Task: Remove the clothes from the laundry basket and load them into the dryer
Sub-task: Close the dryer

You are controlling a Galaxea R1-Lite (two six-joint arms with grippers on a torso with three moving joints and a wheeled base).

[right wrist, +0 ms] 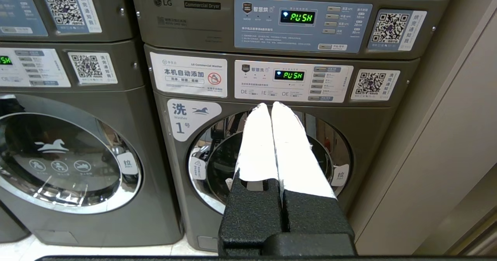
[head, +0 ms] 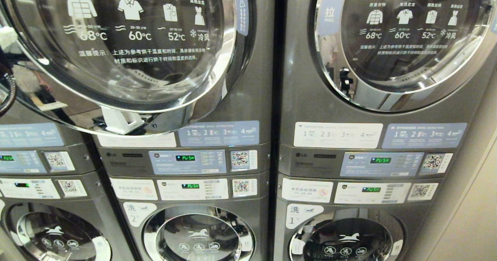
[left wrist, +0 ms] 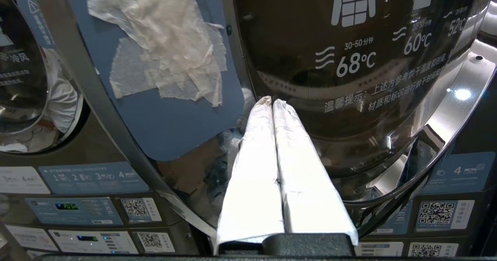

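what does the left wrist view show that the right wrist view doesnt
Only the left wrist view: the left gripper, shut and empty, its tips at the edge of the open dryer door, and crumpled film on a blue sticker. Only the right wrist view: the right gripper, shut and empty, before washer 1. Both: PUSH displays and QR stickers. Neither shows clothes or a basket.

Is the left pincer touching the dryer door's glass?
Cannot tell. In the left wrist view the shut left pincer ends at the dryer door edge, but neither contact nor gap shows plainly.
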